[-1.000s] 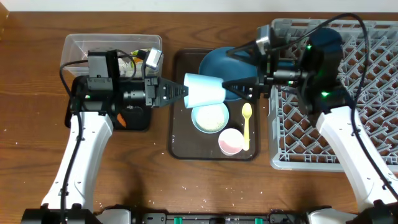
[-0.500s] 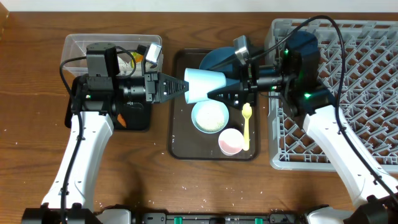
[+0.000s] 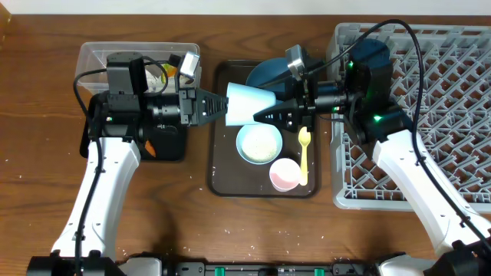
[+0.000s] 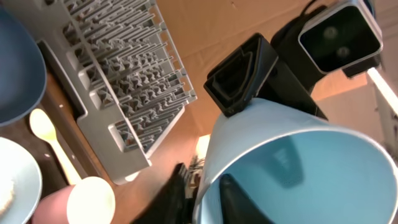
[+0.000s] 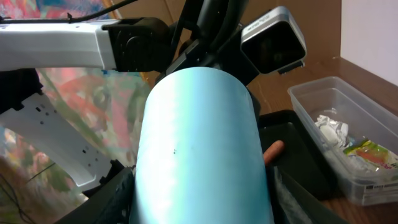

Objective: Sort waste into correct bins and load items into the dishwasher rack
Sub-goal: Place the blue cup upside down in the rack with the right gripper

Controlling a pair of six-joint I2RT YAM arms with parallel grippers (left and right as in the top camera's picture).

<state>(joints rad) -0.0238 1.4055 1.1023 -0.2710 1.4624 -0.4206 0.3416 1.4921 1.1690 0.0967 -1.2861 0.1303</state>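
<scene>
A pale blue cup (image 3: pixel 249 105) hangs on its side above the dark brown serving tray (image 3: pixel 222 180). My left gripper (image 3: pixel 222 106) is starting to open at its rim, one finger inside and one outside (image 4: pixel 208 199). My right gripper (image 3: pixel 265 115) has closed, its fingers on either side of the cup's base end (image 5: pixel 202 199). On the tray lie the dark-blue plate (image 3: pixel 268 77), the pale blue bowl (image 3: pixel 259 144), the pink cup (image 3: pixel 285 175) and the yellow spoon (image 3: pixel 304 153). The grey rack (image 3: pixel 430 115) stands at the right.
The clear tub (image 3: pixel 96 55) at the back left holds white napkins (image 5: pixel 329 127) and a green-yellow wrapper (image 5: pixel 367 152). The black tray (image 3: pixel 165 149) in front of it holds the carrot (image 3: pixel 148 147). White rice grains (image 3: pixel 230 228) dot the table's front.
My right gripper has moved left from the rack edge and its fingers now straddle the cup. My left gripper has begun to let go of the cup, staying almost in place.
</scene>
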